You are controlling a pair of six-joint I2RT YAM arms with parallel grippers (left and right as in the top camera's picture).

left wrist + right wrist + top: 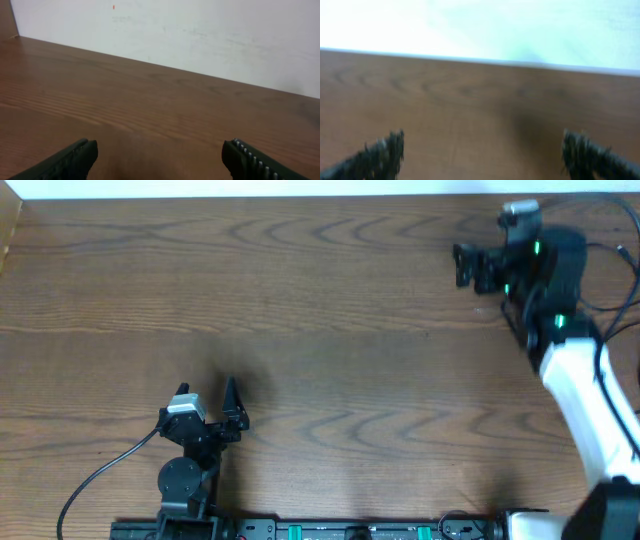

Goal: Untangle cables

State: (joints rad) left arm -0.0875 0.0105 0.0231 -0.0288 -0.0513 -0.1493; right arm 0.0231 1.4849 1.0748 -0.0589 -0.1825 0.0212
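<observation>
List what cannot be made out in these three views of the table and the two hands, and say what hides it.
- Right wrist view: blur smears the right hand, so its finger detail is lost.
- Left wrist view: the bottom edge cuts off all but the tips of the left hand.
- Overhead: thin black lines beside the right arm run off the right edge; cords or arm wiring, unclear.
</observation>
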